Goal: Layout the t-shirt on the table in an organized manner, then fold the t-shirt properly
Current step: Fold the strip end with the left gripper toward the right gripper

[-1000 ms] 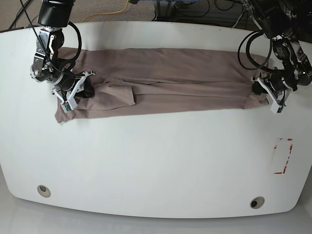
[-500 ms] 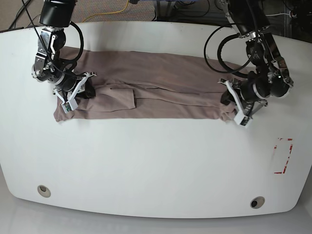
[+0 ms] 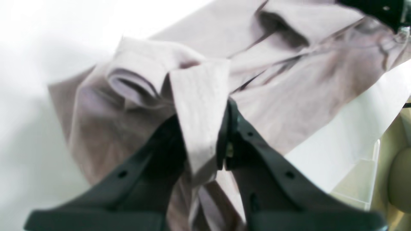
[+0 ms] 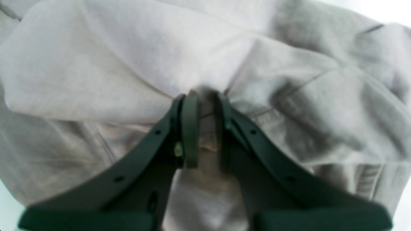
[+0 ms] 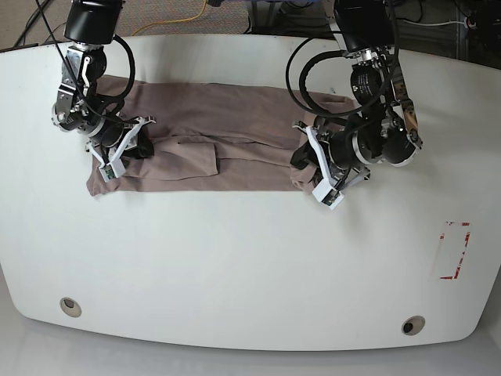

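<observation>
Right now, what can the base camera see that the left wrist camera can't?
Only the base view shows the whole table, its red tape rectangle, two grommets, and the right gripper pinching the t-shirt's other end. Only the left wrist view shows, close up, cloth squeezed between the left gripper's black fingers. Both show that gripper holding the shirt.

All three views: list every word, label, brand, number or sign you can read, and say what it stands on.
None can be read.
The plain mauve-brown cotton t-shirt bears no print.
The glossy white table carries only a red tape rectangle outline, with no lettering.
The black grippers show no legible marking in the blurred wrist views.
</observation>
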